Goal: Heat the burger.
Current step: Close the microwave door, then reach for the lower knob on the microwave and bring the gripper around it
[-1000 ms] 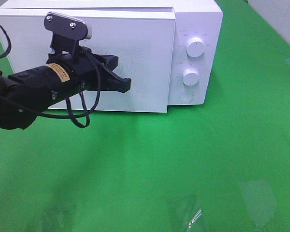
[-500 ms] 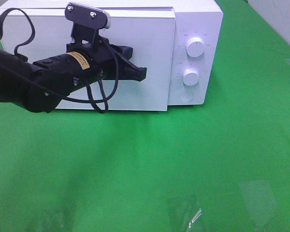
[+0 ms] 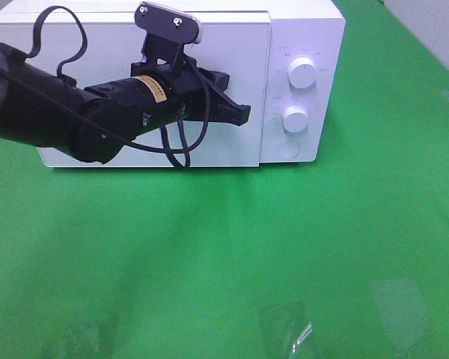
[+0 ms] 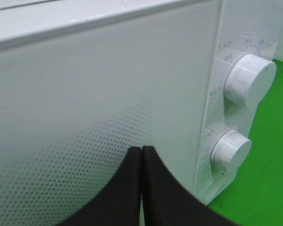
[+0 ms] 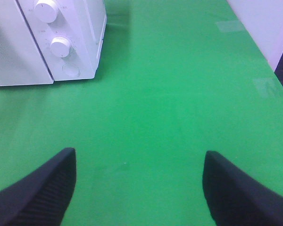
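The burger is out of view. A white microwave (image 3: 299, 45) stands at the back of the green table with its door (image 3: 232, 67) closed. My left gripper (image 3: 243, 114) is shut with nothing in it. It hovers in front of the door's right part, pointing toward the two knobs (image 3: 302, 73). In the left wrist view the shut fingertips (image 4: 142, 155) meet right before the dotted door (image 4: 85, 117), with the upper knob (image 4: 250, 80) and lower knob (image 4: 230, 149) beside them. My right gripper (image 5: 139, 188) hangs open over bare green cloth, to the right of the microwave (image 5: 80, 42).
A round button (image 3: 288, 149) sits under the lower knob (image 3: 295, 118). Green cloth (image 3: 284, 247) covers the table in front of and to the right of the microwave. The left arm's cable (image 3: 172, 153) loops down in front of the door.
My left arm has moved right and slightly up across the door, from just right of its middle to near its right edge. The gripper stayed shut.
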Tool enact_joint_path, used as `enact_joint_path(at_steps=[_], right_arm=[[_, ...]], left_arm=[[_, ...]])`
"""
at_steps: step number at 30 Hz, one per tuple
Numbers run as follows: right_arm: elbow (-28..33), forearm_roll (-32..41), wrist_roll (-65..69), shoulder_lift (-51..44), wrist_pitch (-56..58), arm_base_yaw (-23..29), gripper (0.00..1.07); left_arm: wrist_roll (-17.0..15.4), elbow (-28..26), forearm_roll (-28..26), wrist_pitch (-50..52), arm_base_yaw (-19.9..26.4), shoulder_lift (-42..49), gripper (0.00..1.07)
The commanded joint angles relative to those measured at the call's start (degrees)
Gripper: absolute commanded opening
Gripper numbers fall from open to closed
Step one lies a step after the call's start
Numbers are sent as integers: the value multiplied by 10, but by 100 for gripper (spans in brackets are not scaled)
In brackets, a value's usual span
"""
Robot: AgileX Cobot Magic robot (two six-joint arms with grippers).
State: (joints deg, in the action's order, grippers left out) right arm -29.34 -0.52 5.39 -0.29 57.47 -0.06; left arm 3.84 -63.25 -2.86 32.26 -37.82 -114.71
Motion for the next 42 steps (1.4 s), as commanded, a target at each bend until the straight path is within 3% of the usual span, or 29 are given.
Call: enact_joint_path(at_steps=[1, 6, 14, 23, 24, 25, 26, 27, 28, 29, 31, 34, 38, 42], right_arm=[[2, -1, -5, -14, -1, -3, 73], [2, -1, -5, -14, -1, -3, 73], [2, -1, -5, -14, -1, -3, 73], [2, -1, -5, -14, -1, -3, 73], [2, -1, -5, -14, -1, -3, 73], [2, -1, -5, -14, -1, -3, 73], [2, -1, -5, -14, -1, -3, 73], [2, -1, -5, -14, -1, -3, 73], [2, -1, -5, -14, -1, -3, 73], [2, -1, -5, -14, -1, -3, 73], [2, -1, -5, -14, -1, -3, 73], [2, -1, -5, -14, -1, -3, 73], [2, -1, -5, -14, -1, -3, 73], [2, -1, -5, -14, -1, -3, 73]], left_arm=[[28, -36, -78, 36, 14, -11, 0], [53, -46, -115, 38, 14, -12, 0], [53, -46, -110, 25, 4, -10, 0], [53, -45, -112, -93, -30, 21, 2], [53, -45, -112, -128, -38, 30, 14], [53, -45, -112, -128, -38, 30, 14], [53, -45, -112, -166, -40, 40, 39], [53, -45, -112, -166, -40, 40, 39], [50, -45, -112, -202, -45, 48, 66], [50, -45, -112, -202, -45, 48, 66], [48, -45, -113, -293, -46, 62, 102], [46, -45, -113, -323, -46, 68, 101], [40, -45, -112, -471, -46, 99, 100], [40, -45, -112, -540, -46, 116, 100]])
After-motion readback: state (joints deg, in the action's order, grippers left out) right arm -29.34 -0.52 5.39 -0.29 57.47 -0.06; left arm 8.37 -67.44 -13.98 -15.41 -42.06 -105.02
